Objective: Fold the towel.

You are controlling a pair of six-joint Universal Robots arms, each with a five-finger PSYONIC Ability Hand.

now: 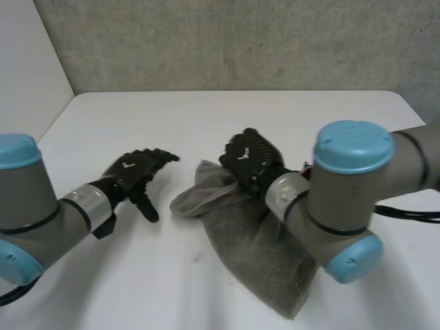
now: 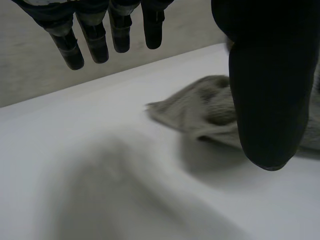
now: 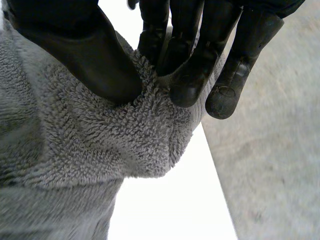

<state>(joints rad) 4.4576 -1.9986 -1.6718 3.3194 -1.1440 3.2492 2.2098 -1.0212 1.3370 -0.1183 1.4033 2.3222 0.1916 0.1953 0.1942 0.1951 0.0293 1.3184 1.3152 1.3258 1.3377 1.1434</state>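
Note:
A grey towel [image 1: 265, 251] lies crumpled on the white table [image 1: 206, 124], running from the middle toward the near right. My right hand [image 1: 251, 157] sits on its far end and pinches a bunched fold of the towel [image 3: 100, 145] between thumb and fingers [image 3: 192, 85]. My left hand [image 1: 137, 172] hovers to the left of the cloth, fingers [image 2: 95, 42] straight and spread, thumb [image 2: 267, 105] extended, holding nothing. The towel's bunched end [image 2: 200, 107] lies just beyond that thumb.
A grey wall [image 1: 240, 41] rises behind the table's far edge. A white panel [image 1: 27, 62] stands at the far left. Bare tabletop stretches to the left of the towel and beyond it.

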